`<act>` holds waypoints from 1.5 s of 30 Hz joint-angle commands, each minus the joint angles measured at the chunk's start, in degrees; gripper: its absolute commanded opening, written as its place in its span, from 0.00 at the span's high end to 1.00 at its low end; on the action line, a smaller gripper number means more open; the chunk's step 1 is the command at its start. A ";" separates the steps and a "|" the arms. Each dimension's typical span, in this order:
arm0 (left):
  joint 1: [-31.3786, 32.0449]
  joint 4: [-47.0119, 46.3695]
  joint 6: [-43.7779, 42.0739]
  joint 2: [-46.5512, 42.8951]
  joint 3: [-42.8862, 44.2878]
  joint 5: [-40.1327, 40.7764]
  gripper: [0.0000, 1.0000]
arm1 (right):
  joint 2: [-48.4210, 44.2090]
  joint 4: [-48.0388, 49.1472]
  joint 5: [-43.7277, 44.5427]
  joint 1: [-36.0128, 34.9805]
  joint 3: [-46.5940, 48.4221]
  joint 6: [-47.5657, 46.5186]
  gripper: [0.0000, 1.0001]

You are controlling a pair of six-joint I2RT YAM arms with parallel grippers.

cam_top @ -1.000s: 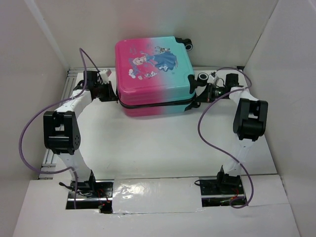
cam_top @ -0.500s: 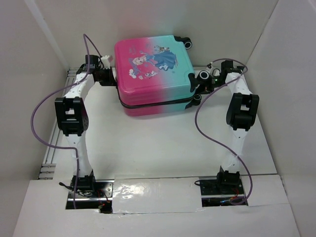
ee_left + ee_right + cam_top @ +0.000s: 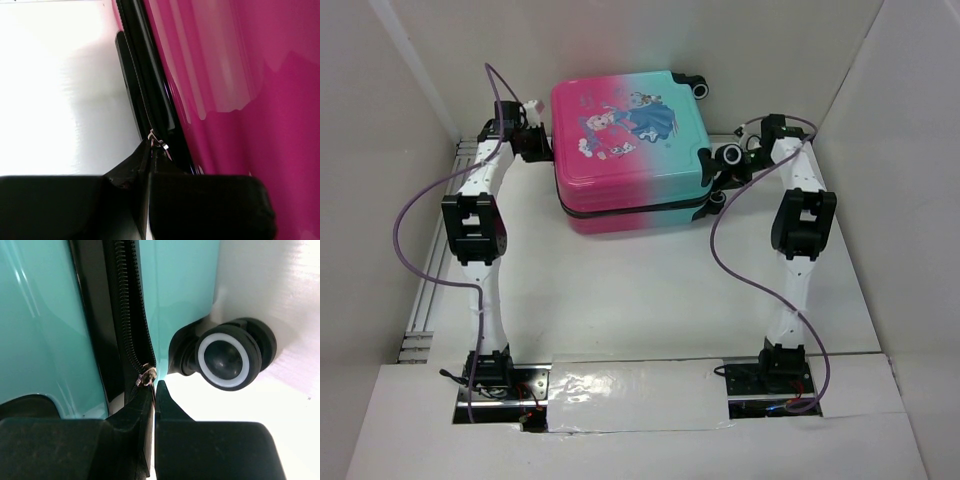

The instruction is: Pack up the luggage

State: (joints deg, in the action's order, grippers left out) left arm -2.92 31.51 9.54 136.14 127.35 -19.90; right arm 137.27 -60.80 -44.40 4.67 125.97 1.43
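The luggage (image 3: 625, 135) lies flat at the back of the table, lid down, shell fading from magenta-pink to teal with cartoon figures. My left gripper (image 3: 538, 140) is at its pink left side, shut on a zipper pull (image 3: 157, 143) on the black zip line. My right gripper (image 3: 720, 172) is at its teal right side, shut on the other zipper pull (image 3: 146, 378), next to a black and white wheel (image 3: 229, 360). The teal shell (image 3: 35, 315) fills the left of the right wrist view, the pink shell (image 3: 240, 75) the right of the left wrist view.
White walls close in the table (image 3: 650, 290) on the left, back and right. A metal rail (image 3: 425, 300) runs along the left edge. Purple cables loop off both arms. Another wheel (image 3: 700, 88) sticks out at the suitcase's back right corner.
Both grippers have moved toward the back along the suitcase's sides, each still holding its zipper pull. Both arms have stretched farther out.
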 commanded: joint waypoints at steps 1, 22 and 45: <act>-5.34 -7.51 2.40 2.29 4.40 8.15 1.00 | 10.63 63.25 30.79 -3.96 7.87 4.46 1.00; -2.01 -3.04 -5.06 -2.81 -2.63 9.27 1.00 | -3.14 62.71 23.21 0.09 -4.31 -11.52 1.00; -2.00 -20.77 -4.00 4.66 5.64 9.89 1.00 | 21.99 70.19 46.51 -8.61 21.42 -5.31 1.00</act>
State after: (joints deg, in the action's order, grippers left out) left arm -2.72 23.24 7.51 139.74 130.74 -14.31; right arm 156.83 -2.81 -15.86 -5.10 144.70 -4.62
